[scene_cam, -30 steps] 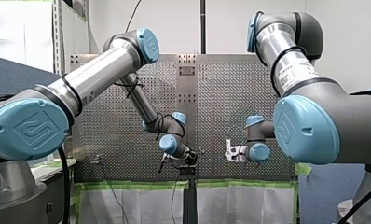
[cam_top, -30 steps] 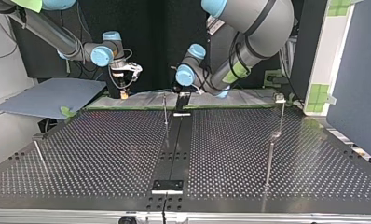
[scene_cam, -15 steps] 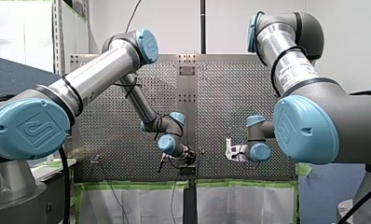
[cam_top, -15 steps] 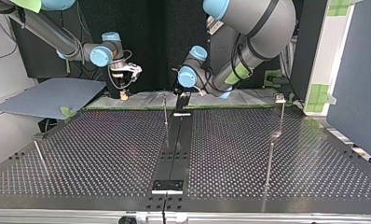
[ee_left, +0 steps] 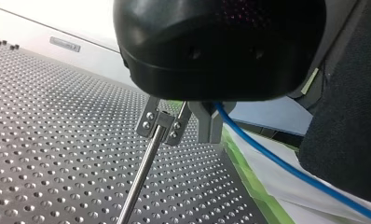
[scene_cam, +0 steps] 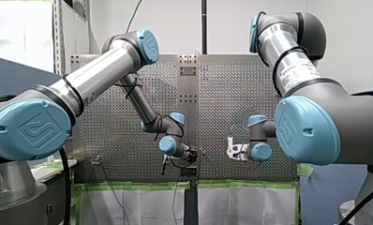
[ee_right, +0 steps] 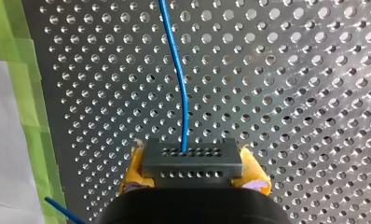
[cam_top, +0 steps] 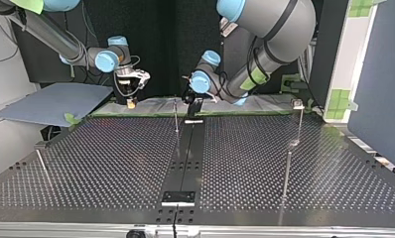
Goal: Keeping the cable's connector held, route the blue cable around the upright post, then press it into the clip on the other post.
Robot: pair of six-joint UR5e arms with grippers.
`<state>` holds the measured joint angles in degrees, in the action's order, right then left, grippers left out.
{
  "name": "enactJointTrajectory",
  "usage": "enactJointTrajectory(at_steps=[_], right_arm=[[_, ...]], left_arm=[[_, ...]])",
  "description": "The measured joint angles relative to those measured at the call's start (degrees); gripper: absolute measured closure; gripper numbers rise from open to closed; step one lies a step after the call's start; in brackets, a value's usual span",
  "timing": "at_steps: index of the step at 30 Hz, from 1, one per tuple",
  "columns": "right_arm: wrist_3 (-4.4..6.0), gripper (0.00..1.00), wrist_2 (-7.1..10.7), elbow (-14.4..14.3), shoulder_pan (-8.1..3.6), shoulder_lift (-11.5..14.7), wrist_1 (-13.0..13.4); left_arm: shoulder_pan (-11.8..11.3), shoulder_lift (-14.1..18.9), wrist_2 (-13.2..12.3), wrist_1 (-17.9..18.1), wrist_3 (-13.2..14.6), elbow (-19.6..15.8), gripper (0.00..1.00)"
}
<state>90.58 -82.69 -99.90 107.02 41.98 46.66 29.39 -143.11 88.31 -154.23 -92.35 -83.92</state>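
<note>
1. One perforated metal counter (cam_top: 111,158) carries everything. In the top view a black strip (cam_top: 185,158) runs down its middle from near to far, and green tape (scene_cam: 128,186) edges its far side, under the arms.
2. Two arms reach down to that far edge. In the top view my left arm (cam_top: 265,29) comes in at the right and my right arm (cam_top: 51,37) at the left.
3. Four thin posts stand on the counter in the top view. The middle post (cam_top: 176,119) is far, just left of the strip. A second post (cam_top: 299,124) is far right, a third (cam_top: 287,171) is nearer on the right, and a fourth (cam_top: 42,167) is near left.
4. My right end effector (ee_right: 193,175) hangs over the counter's far left. Its yellow pads (ee_right: 133,170) pinch the black connector (ee_right: 193,161) from both sides.
5. My left end effector (ee_left: 210,126) hangs at the far middle. Its grey fingers (ee_left: 207,123) are pressed together on the blue cable (ee_right: 181,93). They are just beside a small screwed metal bracket (ee_left: 148,119) that tops the middle post.
6. The blue cable leaves a hole in the connector's upper row and runs ahead over the counter with a slight bend. In the left wrist view it slopes away from my left fingers, over the green tape and the white sheet (ee_left: 286,196) beyond the counter's edge.
</note>
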Motion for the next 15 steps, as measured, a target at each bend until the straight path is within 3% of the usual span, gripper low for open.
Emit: enactJointTrajectory(at_steps=[15], right_arm=[[1.90,1.00,1.90,0.07,-0.50,-0.44,3.72]], left_arm=[[0.02,-0.08,0.83,1.82,-6.50,-0.04,1.00]])
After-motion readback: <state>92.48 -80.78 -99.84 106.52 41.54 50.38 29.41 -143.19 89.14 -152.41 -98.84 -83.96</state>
